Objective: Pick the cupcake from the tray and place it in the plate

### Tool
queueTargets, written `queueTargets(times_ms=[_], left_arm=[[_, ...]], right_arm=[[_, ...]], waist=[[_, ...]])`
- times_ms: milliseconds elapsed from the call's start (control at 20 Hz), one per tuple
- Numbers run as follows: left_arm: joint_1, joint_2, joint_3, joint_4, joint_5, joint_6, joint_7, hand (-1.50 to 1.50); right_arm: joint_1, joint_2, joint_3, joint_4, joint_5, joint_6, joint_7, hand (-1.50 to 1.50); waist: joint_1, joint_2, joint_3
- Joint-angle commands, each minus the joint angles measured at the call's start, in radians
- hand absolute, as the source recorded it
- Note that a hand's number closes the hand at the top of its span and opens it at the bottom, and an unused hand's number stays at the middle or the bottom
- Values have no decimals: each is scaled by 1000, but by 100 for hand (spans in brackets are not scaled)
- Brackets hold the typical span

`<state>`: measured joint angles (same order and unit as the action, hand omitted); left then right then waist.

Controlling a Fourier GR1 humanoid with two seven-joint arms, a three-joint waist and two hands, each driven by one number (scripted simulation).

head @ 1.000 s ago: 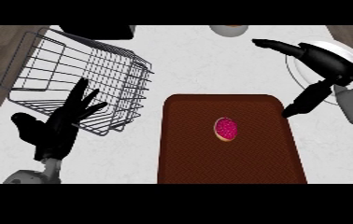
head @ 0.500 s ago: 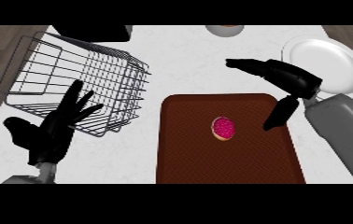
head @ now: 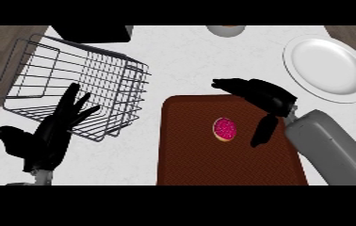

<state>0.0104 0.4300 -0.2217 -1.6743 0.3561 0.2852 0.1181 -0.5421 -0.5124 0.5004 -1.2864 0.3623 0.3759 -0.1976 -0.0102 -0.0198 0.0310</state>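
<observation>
A cupcake (head: 224, 129) with pink frosting sits on the brown tray (head: 201, 164), a little left of the tray's middle. My right hand (head: 265, 98) hovers open over the tray's upper right part, its fingers stretched left above the cupcake and its thumb hanging down just to the cupcake's right. It holds nothing. The white plate (head: 327, 68) lies at the upper right, apart from the tray. My left hand (head: 49, 135) rests open at the lower left, fingers up, in front of the wire basket.
A wire basket (head: 73, 88) stands at the left of the counter. A dark box (head: 93, 33) sits at the top edge, and a small grey bowl (head: 225, 30) shows beside it at the top.
My right hand has moved down and to the left, from over the plate to over the tray beside the cupcake. The left hand has shifted slightly.
</observation>
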Motion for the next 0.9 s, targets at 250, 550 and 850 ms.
queueTargets(times_ms=[250,550,850], left_arm=[[85,-59,-79,96,9,-20,69,0],[66,-70,-66,103,-7,-16,64,0],[70,-74,-69,65,-12,-11,99,0]], right_arm=[[47,37,39,-61,48,-32,41,-150],[52,38,66,-45,140,-87,93,-150],[70,61,90,-23,178,-107,103,-150]], waist=[[-20,23,-32],[-28,31,-33],[-19,31,-32]])
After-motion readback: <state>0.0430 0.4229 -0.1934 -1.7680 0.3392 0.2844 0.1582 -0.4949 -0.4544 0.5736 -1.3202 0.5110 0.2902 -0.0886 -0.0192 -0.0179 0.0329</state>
